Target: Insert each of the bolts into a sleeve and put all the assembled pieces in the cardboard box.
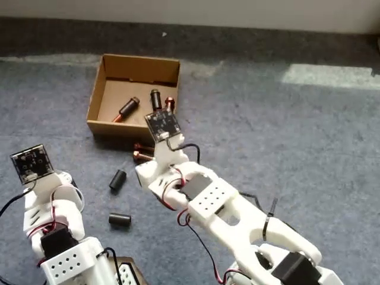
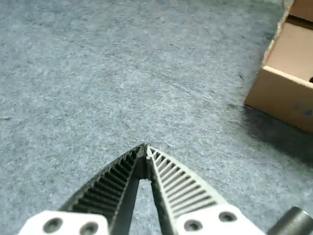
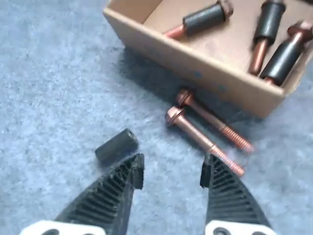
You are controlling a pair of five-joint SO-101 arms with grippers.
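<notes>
The cardboard box (image 1: 95, 98) lies at the back left with three assembled bolt-and-sleeve pieces inside (image 3: 200, 20) (image 3: 266, 27) (image 3: 286, 51). Two bare copper bolts (image 3: 210, 120) (image 3: 200, 137) lie on the carpet just in front of the box wall (image 3: 195, 68). One black sleeve (image 3: 116, 145) rests beside my right gripper (image 3: 171, 169), which is open and empty, hovering over the carpet with the nearer bolt's threaded tip by one finger. A second sleeve (image 1: 119, 219) lies nearer the front. My left gripper (image 2: 145, 151) is shut and empty above bare carpet, left of the box (image 2: 288, 83).
Grey carpet covers the floor. My right arm (image 1: 237, 214) stretches from the front right toward the box. My left arm (image 1: 53, 219) stands at the front left. A dark strip and a pale wall run along the back.
</notes>
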